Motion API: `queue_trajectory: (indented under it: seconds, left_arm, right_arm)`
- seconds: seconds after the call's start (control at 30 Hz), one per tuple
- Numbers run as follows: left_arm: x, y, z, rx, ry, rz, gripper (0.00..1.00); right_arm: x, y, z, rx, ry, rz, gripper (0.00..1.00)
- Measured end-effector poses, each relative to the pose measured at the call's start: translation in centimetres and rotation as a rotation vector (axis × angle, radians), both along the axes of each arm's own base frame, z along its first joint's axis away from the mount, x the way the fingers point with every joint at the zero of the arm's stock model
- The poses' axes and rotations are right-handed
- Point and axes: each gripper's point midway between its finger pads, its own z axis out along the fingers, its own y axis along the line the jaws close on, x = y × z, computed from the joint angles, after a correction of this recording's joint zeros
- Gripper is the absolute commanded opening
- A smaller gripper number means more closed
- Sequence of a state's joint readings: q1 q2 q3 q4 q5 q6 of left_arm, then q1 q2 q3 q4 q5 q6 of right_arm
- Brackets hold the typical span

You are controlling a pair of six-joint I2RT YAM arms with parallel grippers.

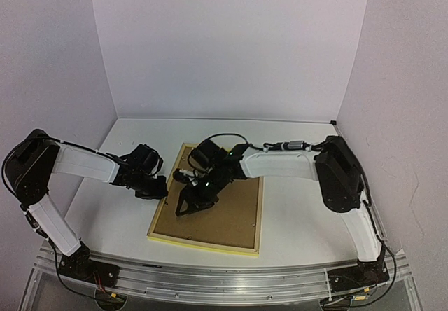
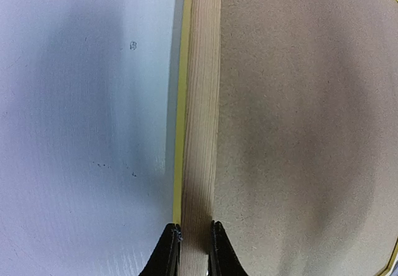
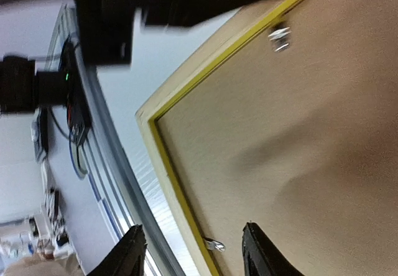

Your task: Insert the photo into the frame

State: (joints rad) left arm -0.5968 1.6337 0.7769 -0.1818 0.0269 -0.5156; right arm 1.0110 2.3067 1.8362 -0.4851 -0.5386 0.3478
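The frame (image 1: 203,244) lies back side up on the white table, with pale wood rails and a thin yellow edge. A brown backing board (image 1: 234,213) fills its opening. The photo is hidden. My left gripper (image 1: 155,188) is at the frame's left rail. In the left wrist view the gripper (image 2: 194,242) is shut on that pale wood rail (image 2: 202,102), next to the board (image 2: 298,133). My right gripper (image 1: 183,206) hovers over the board's left part. In the right wrist view it (image 3: 191,243) is open above the frame's yellow edge (image 3: 165,152), holding nothing.
A small metal tab (image 3: 214,245) sticks out from the frame's inner edge between the right fingers, and another tab (image 3: 280,36) sits farther along. An aluminium rail (image 1: 224,279) runs along the near table edge. White walls (image 1: 231,45) close in the back and sides.
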Motion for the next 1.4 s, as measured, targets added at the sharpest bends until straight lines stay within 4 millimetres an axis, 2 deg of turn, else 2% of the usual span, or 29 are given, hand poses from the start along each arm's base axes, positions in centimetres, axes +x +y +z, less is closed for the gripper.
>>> queue_trajectory:
  seconds: [0.07,0.1,0.13,0.17,0.2,0.23,0.3,0.37,0.4,0.47,0.53,0.57,0.63,0.7,0.77,0.93,1.17,1.4]
  left_arm:
    - [0.0,0.0,0.0,-0.004,0.003,0.006,0.27]
    - [-0.1,0.0,0.0,-0.004,0.012,0.009,0.36]
    - [-0.4,0.2,-0.2,0.005,0.025,0.008,0.51]
    - [-0.7,0.4,-0.3,0.014,0.036,0.005,0.68]
    - [-0.8,0.5,-0.3,0.021,0.05,0.012,0.88]
    - [-0.8,0.5,0.0,0.028,0.057,0.012,0.97]
    - [-0.1,0.2,1.6,0.029,0.044,0.013,1.0]
    - [1.4,-0.4,4.8,0.007,-0.018,0.029,1.0]
    - [2.4,-0.6,7.0,-0.009,-0.065,0.043,1.0]
    - [4.1,-0.9,11.5,-0.048,-0.162,0.08,1.0]
    - [5.2,-0.5,15.6,-0.083,-0.246,0.117,1.0]
    - [5.5,-0.1,17.3,-0.098,-0.282,0.138,1.0]
    - [5.8,1.2,19.4,-0.11,-0.32,0.184,1.0]
    - [5.6,2.2,19.5,-0.098,-0.314,0.205,1.0]
    - [5.4,2.5,18.8,-0.083,-0.292,0.206,1.0]
    - [4.5,2.2,14.5,-0.028,-0.173,0.17,0.99]
    - [4.1,1.1,7.5,0.034,0.003,0.115,0.88]
    - [3.1,-0.1,1.5,0.066,0.155,0.066,0.67]
  right_arm:
    - [3.6,-1.7,3.1,0.009,-0.062,-0.119,0.66]
    - [5.7,-3.1,5.0,0.021,-0.101,-0.193,0.74]
    - [7.8,-5.3,7.1,0.028,-0.14,-0.277,0.84]
    - [10.0,-8.3,9.4,0.033,-0.188,-0.375,0.94]
    - [11.9,-11.5,11.6,0.033,-0.246,-0.467,0.98]
    - [13.6,-14.9,13.6,0.03,-0.296,-0.574,0.98]
    - [16.3,-22.5,17.4,0.023,-0.415,-0.798,0.98]
    - [16.6,-29.8,19.9,0.0,-0.514,-1.003,0.98]
    - [16.1,-32.7,20.5,-0.015,-0.55,-1.079,0.98]
    - [14.6,-37.0,20.9,-0.047,-0.602,-1.184,0.98]
    - [13.0,-39.7,20.2,-0.084,-0.629,-1.238,0.98]
    - [12.3,-40.5,19.6,-0.102,-0.631,-1.246,0.98]
    - [11.2,-40.8,18.2,-0.128,-0.611,-1.227,0.98]
    - [10.5,-40.5,16.4,-0.151,-0.57,-1.191,0.98]
    - [9.8,-40.1,14.8,-0.17,-0.525,-1.156,0.98]
    - [8.6,-38.9,13.3,-0.16,-0.445,-1.088,0.98]
    - [8.0,-37.2,12.5,-0.128,-0.378,-1.009,0.98]
    - [7.8,-36.4,11.4,-0.136,-0.344,-0.954,0.98]
